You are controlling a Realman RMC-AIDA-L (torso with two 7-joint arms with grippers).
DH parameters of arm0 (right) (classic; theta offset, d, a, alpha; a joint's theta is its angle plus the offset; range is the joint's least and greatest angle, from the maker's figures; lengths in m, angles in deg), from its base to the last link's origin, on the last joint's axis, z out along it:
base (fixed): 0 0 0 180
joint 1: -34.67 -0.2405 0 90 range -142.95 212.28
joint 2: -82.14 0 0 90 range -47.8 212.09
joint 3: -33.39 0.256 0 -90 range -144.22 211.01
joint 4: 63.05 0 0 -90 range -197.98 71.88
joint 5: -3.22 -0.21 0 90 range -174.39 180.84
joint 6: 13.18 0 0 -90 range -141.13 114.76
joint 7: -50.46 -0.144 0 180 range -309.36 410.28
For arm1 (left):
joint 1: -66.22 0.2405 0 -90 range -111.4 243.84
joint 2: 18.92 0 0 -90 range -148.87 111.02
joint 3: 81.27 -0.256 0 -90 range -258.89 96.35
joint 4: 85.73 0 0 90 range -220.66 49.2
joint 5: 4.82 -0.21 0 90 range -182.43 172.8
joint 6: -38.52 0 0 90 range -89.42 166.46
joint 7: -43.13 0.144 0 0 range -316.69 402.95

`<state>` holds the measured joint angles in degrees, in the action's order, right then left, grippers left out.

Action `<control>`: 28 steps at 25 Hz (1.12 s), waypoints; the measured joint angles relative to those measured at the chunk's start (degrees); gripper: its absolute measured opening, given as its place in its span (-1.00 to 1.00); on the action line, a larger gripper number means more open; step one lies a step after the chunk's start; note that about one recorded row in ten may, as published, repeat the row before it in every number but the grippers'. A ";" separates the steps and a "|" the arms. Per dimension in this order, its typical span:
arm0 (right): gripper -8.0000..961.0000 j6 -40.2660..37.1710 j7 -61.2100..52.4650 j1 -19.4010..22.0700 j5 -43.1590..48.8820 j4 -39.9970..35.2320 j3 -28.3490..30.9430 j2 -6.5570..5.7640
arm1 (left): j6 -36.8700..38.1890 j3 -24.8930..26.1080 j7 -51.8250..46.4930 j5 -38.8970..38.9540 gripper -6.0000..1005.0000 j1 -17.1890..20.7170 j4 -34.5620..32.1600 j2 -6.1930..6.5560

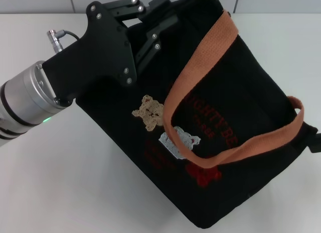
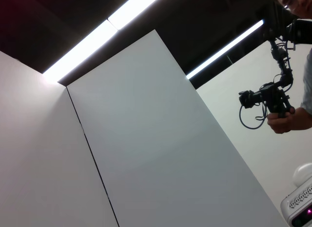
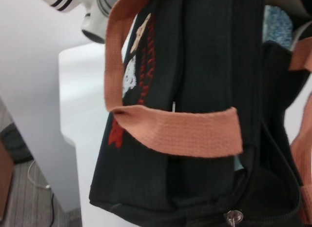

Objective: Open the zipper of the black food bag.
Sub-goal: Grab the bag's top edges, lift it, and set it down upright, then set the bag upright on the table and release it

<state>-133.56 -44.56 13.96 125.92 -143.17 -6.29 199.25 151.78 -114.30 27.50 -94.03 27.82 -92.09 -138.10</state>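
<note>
The black food bag (image 1: 235, 138) lies across the middle and right of the head view on the white table (image 1: 60, 193), bear patches facing up and the orange straps (image 1: 200, 77) draped over it. The left gripper (image 1: 155, 30) sits at the upper left of the frame, its fingers clamped on the bag's far corner — a steadying hold. In the right wrist view the bag fills the frame and the zipper (image 3: 273, 197) curves along the lower right, its small metal pull (image 3: 234, 216) at the bottom edge. The right gripper is only just seen at the right edge of the head view, so I cannot tell its state. To do this well, pinch the pull squarely and draw along the track — against the left hold, clear of the straps.
</note>
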 joint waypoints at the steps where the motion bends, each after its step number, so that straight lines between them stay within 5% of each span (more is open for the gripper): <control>1: -0.84 0.00 0.00 0.00 0.00 0.00 0.00 0.00 | 0.00 0.00 0.00 0.00 -0.61 0.00 0.00 0.00; 12: -0.75 0.64 -3.93 -2.32 -3.48 9.45 16.41 -1.42 | -0.69 -0.03 0.46 0.03 -0.61 0.06 0.40 0.00; 18: -0.37 2.72 -0.91 -1.87 -0.36 13.15 14.92 -2.50 | -0.44 -0.01 0.66 0.03 -0.61 2.92 0.47 0.00; 22: 0.08 2.87 1.14 -2.40 3.33 14.14 14.28 -2.90 | -0.08 -0.01 0.65 0.01 -0.61 3.58 0.47 0.07; 28: 0.30 7.20 1.29 -3.60 3.87 16.84 10.52 -2.65 | 0.15 -0.31 0.63 -0.03 -0.61 3.65 0.48 0.05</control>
<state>-126.36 -43.27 10.36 129.79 -126.33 4.23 196.60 151.93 -114.61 28.13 -94.06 31.47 -91.61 -138.06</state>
